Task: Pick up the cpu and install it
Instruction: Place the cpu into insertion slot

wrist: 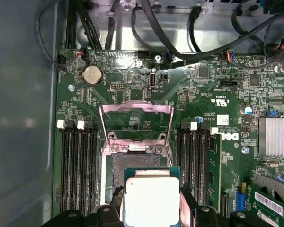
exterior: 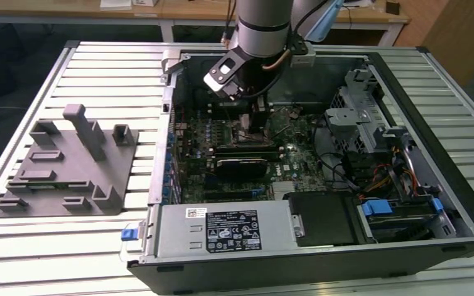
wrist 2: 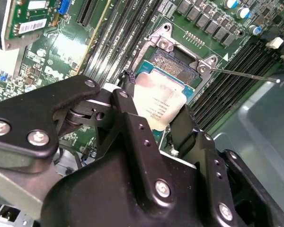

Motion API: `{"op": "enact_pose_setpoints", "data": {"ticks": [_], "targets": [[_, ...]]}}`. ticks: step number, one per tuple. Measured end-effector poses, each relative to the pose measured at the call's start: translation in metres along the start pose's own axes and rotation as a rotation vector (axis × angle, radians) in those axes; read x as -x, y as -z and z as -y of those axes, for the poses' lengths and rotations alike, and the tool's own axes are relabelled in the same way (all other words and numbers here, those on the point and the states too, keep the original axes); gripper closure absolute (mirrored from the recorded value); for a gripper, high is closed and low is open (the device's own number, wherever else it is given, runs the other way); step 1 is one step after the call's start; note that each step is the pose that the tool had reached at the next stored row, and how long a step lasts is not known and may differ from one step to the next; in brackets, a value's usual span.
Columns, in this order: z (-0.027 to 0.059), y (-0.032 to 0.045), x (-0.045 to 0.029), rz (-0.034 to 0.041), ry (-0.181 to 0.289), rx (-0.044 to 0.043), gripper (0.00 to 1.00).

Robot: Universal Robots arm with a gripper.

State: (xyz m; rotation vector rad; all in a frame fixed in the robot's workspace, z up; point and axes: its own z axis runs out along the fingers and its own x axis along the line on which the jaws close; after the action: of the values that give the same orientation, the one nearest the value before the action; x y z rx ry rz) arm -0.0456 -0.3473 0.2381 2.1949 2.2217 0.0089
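At the exterior view's left, a grey plastic tray (exterior: 64, 166) with upright posts sat on the pale slatted metal table (exterior: 97, 68). Toward the middle and the exterior view's right lay an open black computer case (exterior: 303, 271) on its side, its green motherboard (exterior: 286, 139) exposed. The silver-grey robot arm (exterior: 261, 24) reached down from above into the upper part of the case.

In both wrist views, the black two-fingered tool (wrist 2: 154, 109) (wrist: 151, 196) pinched the small, flat square cpu with a pale silvery metal top (wrist 2: 156, 101) (wrist: 151, 201) by two opposite edges, a finger pressed against each side. The cpu hung level, just over the near edge of the dark square metal-framed socket (wrist 2: 173, 64) (wrist: 135, 163), partly covering it; whether it touched the socket could not be told. The socket's silver load plate (wrist: 136, 124) stood swung open, and its thin metal lever (wrist 2: 241, 74) stuck out to one side. Long black memory slots (wrist: 78, 165) flanked the socket on both sides.
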Motion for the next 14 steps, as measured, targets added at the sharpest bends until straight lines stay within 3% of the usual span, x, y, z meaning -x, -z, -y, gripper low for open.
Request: {"op": "enact_pose_setpoints", "data": {"ticks": [4,6,14], "targets": [[-0.0005,-0.0044,-0.0082,0.023,0.0,-0.0003,0.46],[-0.0007,-0.0076,-0.0096,0.0287,0.0,-0.0004,0.46],[-0.001,-0.0214,-0.0103,0.0308,-0.001,-0.0017,0.46]]}}
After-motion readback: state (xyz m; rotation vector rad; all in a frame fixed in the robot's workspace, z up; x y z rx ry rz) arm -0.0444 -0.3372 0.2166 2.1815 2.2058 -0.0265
